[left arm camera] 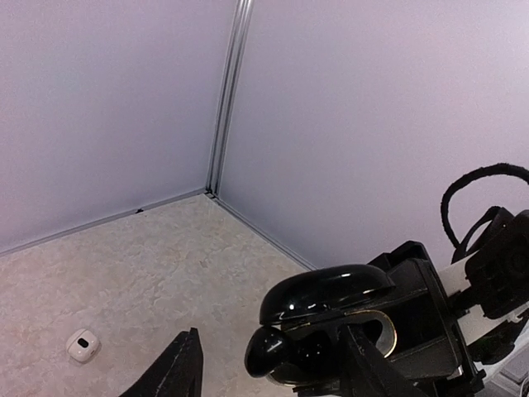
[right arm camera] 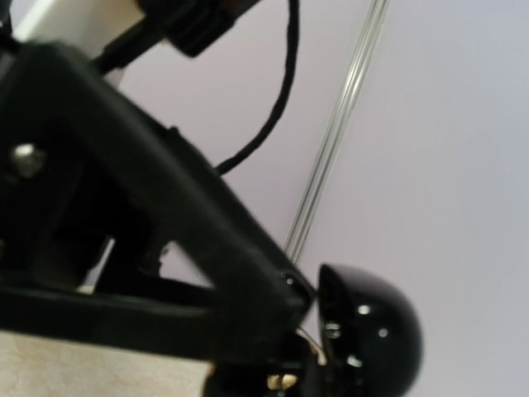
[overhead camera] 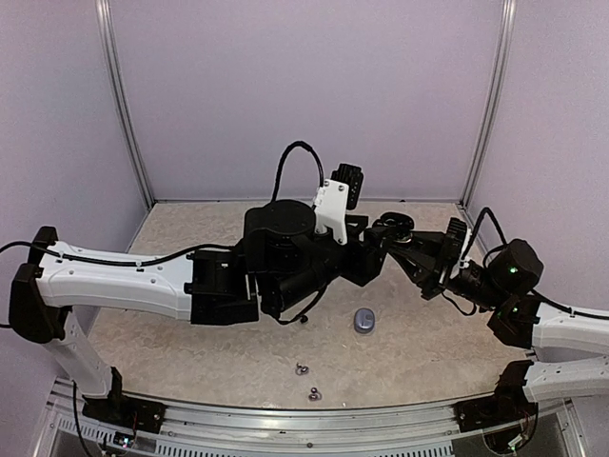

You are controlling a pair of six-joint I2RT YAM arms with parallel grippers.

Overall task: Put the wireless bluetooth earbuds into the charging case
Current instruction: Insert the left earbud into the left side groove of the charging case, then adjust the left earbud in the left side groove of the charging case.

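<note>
My right gripper is shut on the glossy black charging case, holding it above the table with the lid up. A black earbud sits at the open case's front edge, partly sticking out. My left gripper faces the case with its fingers spread wide on either side of the earbud, clear of it. In the right wrist view the case lid shows beside the left arm's dark body. Two tiny silvery-grey earbuds lie near the front edge.
A small grey oval case stands on the speckled table in front of the arms. A small white case lies on the table near its middle. Lilac walls close in the back and sides.
</note>
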